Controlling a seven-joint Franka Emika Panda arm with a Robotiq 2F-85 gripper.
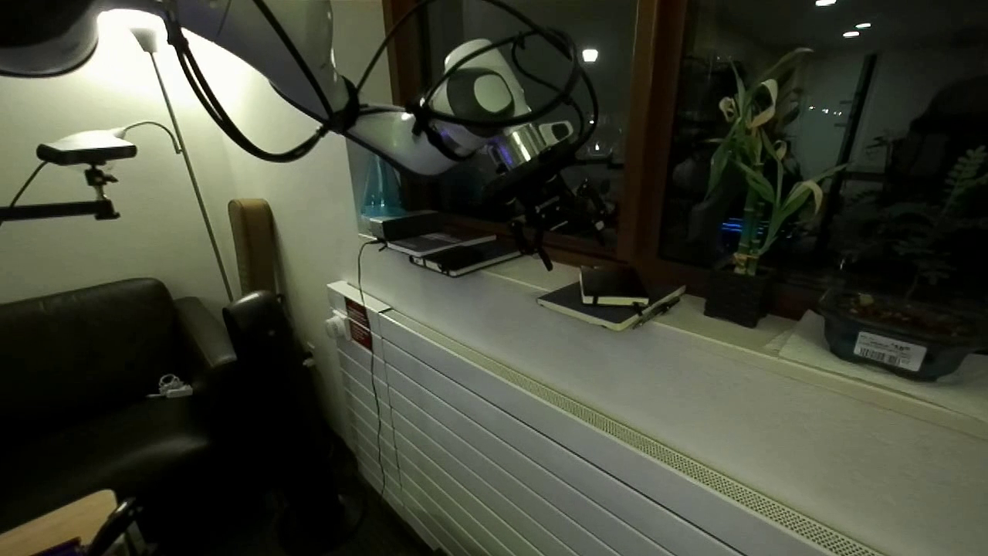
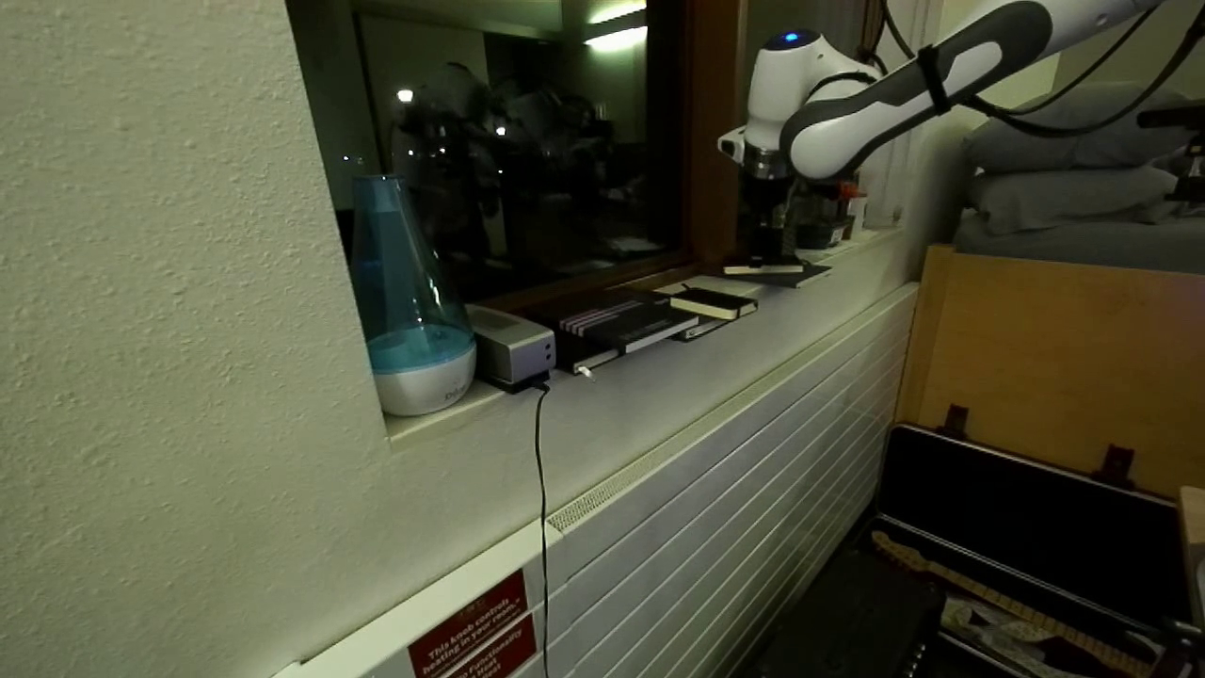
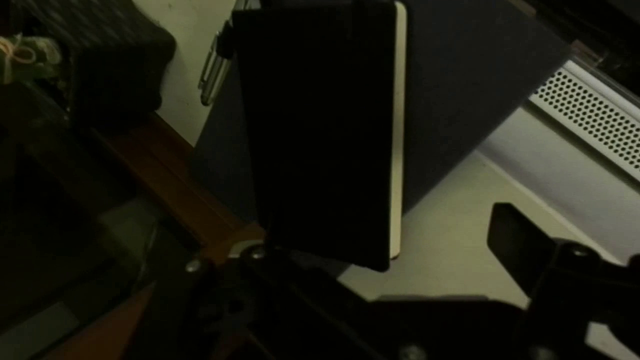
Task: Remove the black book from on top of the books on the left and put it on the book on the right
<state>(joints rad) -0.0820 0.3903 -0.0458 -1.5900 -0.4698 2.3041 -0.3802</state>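
Hanging beside the right-hand books, the black two-fingered gripper (image 1: 575,251) has its fingers (image 3: 520,245) spread wide apart, and in an exterior view both tips stand clear of the books. In the wrist view a small black book with cream page edges (image 3: 322,135) lies flat on a larger, dark blue-grey notebook (image 3: 450,90), turned at an angle to it. A slim metallic pen-like piece (image 3: 212,72) shows at that notebook's edge. Just beyond, on the pale windowsill (image 1: 733,386), stands a dark square pot (image 1: 739,300) of green stalks with partly yellowed leaves.

Farther off, in an exterior view, a second small black book with pale pages (image 2: 714,299) lies on the left-hand books, at the end nearest the gripper, next to a dark notebook with pale stripes (image 2: 650,325). Which black book the task means, I cannot tell. Past them come a grey rectangular box (image 2: 527,348) and, farthest along, a tapering, translucent blue vessel with a white base (image 2: 419,334).
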